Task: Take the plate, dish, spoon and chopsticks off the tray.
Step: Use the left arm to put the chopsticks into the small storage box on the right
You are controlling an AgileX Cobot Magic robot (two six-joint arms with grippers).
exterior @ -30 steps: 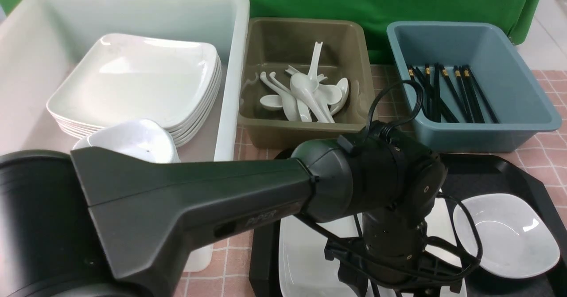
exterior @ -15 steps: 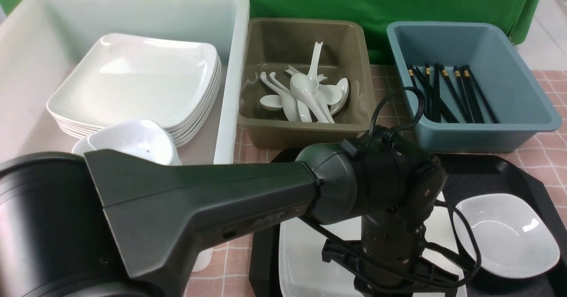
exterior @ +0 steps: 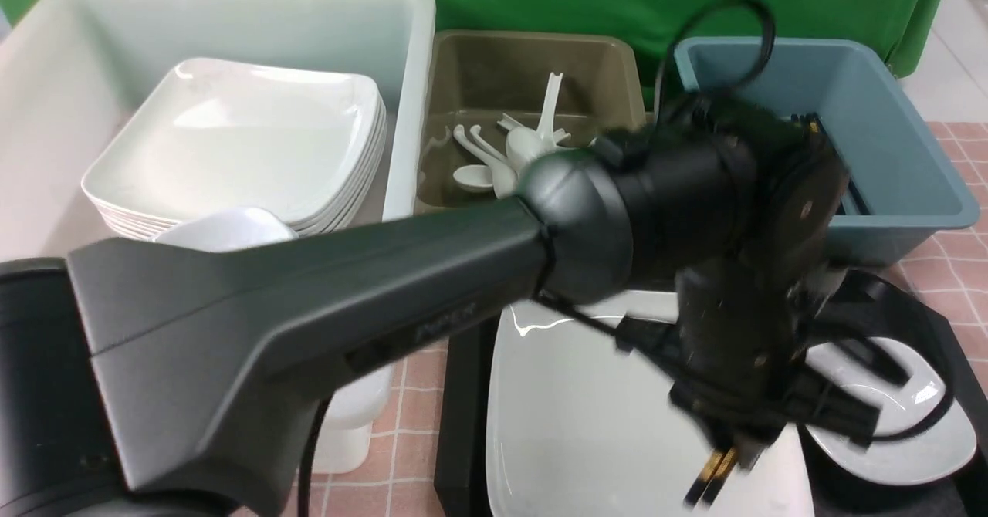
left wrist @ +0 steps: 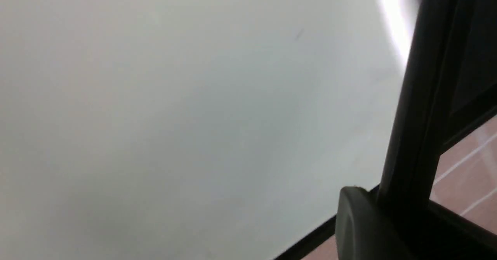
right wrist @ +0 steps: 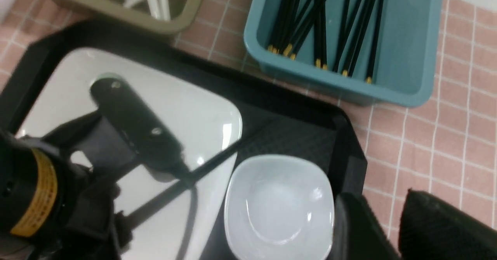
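Above plate [exterior: 587,424], left end effector [exterior: 745,451] tilted, apparently clenching chopsticks [exterior: 712,474].

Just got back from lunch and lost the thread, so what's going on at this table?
The left gripper has the chopsticks and is holding them over the plate. The plate and dish are both on the black tray. The right gripper is open, holding nothing.

Glossy, smooth white ceramic-looking plate [exterior: 587,409] here, dish [right wrist: 277,203] gleaming too; tray [right wrist: 295,136] black textured plastic; chopsticks [left wrist: 431,89] smooth, perhaps satin.
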